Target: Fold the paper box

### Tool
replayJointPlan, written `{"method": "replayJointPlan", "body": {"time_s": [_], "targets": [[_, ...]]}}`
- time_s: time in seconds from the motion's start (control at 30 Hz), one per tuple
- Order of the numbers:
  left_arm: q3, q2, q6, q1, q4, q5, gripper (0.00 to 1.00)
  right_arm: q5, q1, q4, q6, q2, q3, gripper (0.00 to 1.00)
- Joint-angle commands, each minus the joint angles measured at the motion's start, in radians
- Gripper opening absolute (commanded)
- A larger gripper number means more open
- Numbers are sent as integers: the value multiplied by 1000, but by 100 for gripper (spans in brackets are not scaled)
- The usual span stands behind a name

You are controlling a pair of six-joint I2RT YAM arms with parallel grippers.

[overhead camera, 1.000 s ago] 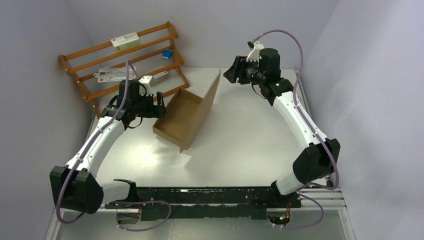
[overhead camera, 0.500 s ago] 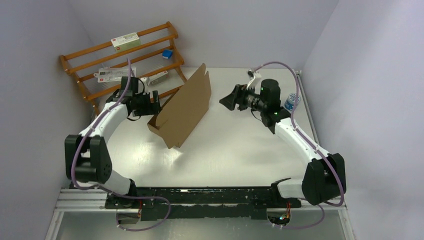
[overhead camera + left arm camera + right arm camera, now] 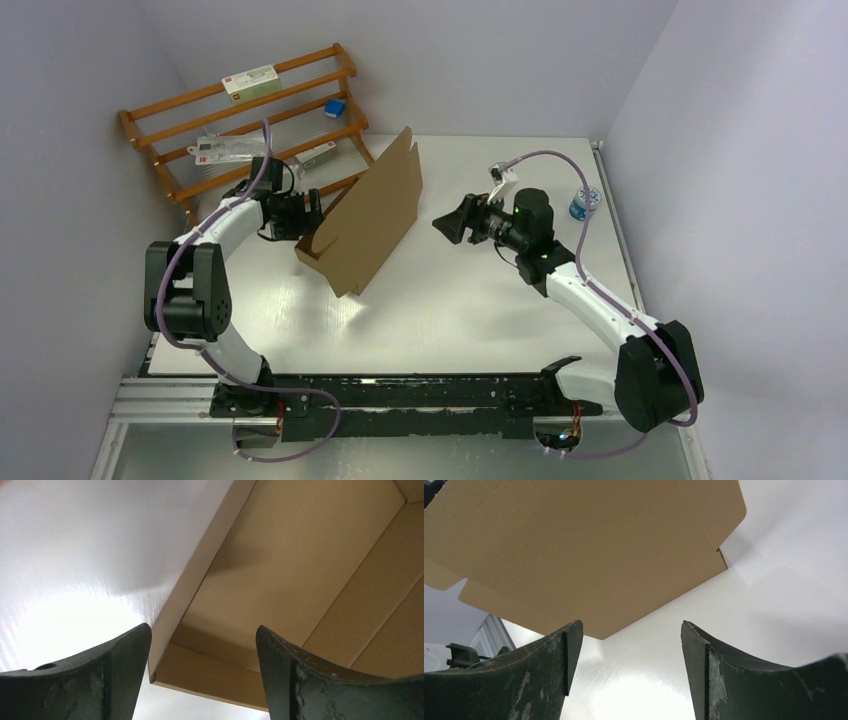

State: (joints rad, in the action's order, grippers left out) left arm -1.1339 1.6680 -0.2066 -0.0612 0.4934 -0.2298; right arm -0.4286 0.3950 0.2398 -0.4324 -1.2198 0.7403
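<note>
Far left, a rack (image 3: pixel 240 115) stands in the back corner, not in play. Your left claw (image 3: pixel 310 211) sits at the left end of the box (image 3: pixel 372 222) with fingers spread. The wrist view shows the tray's corner wall just ahead between them, nothing gripped. The box is left of centre on the worktop (image 3: pixel 470 310). Its tray looks formed, walls up, and the big lid panel stands tilted over it, top-edge flaps free. Your right claw (image 3: pixel 443 222) hangs to the box's right, released too, facing the lid's outer face and apart from it. A bottle (image 3: pixel 581 203) is far right, well apart from the box. By my read you're most of the way: base and sides done, lid not yet down. What's left looks like pushing the lid over the tray and tucking its flaps in.
</note>
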Motion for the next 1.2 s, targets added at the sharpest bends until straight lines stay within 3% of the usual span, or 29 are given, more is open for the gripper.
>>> {"method": "replayJointPlan", "body": {"time_s": [0.0, 0.27, 0.4, 0.67, 0.93, 1.03, 1.17], "targets": [[77, -31, -36, 9, -7, -62, 81, 17, 13, 53, -34, 11, -41, 76], [286, -234, -154, -1, -106, -241, 80, 74, 14, 33, -50, 28, -72, 77], [372, -341, -259, -75, -186, -278, 80, 120, 14, 11, -52, 23, -73, 77], [489, -422, -419, -312, -313, -189, 80, 265, 14, -36, -24, 30, -67, 79], [613, -483, -656, -604, -595, -62, 80, 417, 13, -100, 49, -45, 48, 80], [590, -480, -645, -697, -614, 23, 81, 493, 12, -119, 61, -53, 72, 81], [541, -458, -582, -738, -625, 62, 82, 549, 11, -123, 63, -33, 63, 82]]}}
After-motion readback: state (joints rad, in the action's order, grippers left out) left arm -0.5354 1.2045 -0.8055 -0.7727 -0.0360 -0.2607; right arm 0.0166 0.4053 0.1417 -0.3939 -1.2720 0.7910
